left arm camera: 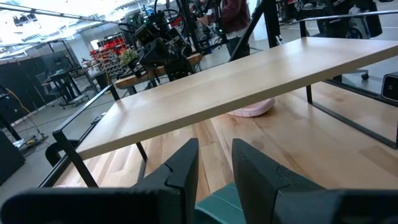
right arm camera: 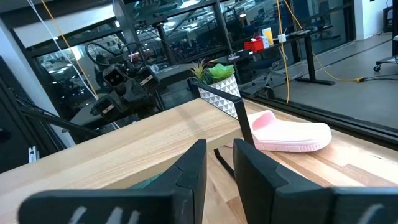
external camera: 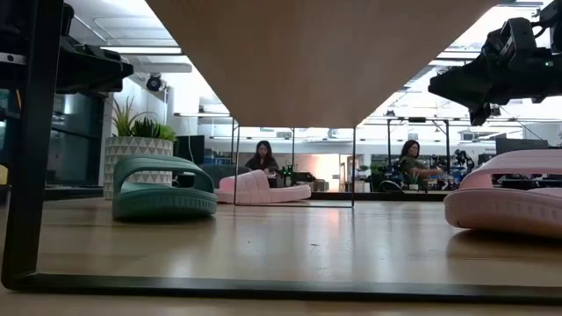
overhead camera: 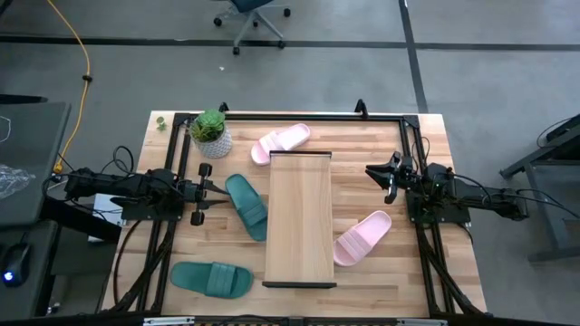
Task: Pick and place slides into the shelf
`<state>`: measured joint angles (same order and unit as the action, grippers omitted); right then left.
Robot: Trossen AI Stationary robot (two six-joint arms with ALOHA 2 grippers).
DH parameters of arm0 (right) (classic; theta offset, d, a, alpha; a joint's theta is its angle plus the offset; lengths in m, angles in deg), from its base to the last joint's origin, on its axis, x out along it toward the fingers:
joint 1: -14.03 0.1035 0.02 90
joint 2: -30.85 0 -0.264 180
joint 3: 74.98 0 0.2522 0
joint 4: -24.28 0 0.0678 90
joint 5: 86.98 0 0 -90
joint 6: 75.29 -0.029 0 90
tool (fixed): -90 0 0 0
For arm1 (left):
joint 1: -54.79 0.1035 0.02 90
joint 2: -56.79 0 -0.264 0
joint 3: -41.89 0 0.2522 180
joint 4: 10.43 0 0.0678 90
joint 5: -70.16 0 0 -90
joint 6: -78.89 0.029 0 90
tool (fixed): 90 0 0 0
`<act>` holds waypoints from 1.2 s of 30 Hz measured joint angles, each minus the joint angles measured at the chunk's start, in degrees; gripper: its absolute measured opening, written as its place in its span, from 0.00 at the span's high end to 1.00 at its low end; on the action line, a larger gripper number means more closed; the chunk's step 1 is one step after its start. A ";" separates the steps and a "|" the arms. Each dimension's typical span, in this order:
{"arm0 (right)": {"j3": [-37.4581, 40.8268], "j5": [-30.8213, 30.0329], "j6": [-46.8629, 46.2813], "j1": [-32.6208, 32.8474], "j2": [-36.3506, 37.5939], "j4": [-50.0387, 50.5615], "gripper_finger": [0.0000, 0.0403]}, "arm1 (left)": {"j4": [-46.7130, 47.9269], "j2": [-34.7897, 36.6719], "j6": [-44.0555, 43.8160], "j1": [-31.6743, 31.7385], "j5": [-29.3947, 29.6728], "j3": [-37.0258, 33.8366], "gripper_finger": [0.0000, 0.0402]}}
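Four rubber slide sandals [overhead camera: 246, 206], pink and teal, lie around the long light-wood shelf [overhead camera: 299, 217], none on it.
Left gripper [overhead camera: 201, 192] hovers empty near a teal one, apparently pre-pick; right gripper [overhead camera: 388, 177] waits; both slightly parted.

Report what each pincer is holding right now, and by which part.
Nothing is held. The left pincer hangs beside a teal slide and the right pincer hangs over bare table; both show a narrow empty gap between the fingers. All four slides lie on the table.

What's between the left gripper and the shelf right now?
In the high view, a teal slide lies between the left gripper and the shelf, its toe end angled toward the shelf's left edge.
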<state>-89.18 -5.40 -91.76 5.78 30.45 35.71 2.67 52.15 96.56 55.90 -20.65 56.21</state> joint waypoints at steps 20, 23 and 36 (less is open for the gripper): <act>0.00 0.00 0.00 0.00 0.00 0.02 0.82 | 0.01 -0.02 0.00 -0.01 0.00 0.01 0.79; 0.00 -0.01 0.00 -0.01 0.00 0.01 0.82 | 0.02 -0.01 0.01 -0.01 0.02 0.00 0.79; 0.00 -0.01 -0.01 -0.01 0.00 0.00 0.82 | 0.02 -0.02 -4.04 0.00 0.00 0.00 0.79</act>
<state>-89.18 -5.42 -91.76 5.77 30.45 35.71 2.69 52.13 92.52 55.90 -20.66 56.21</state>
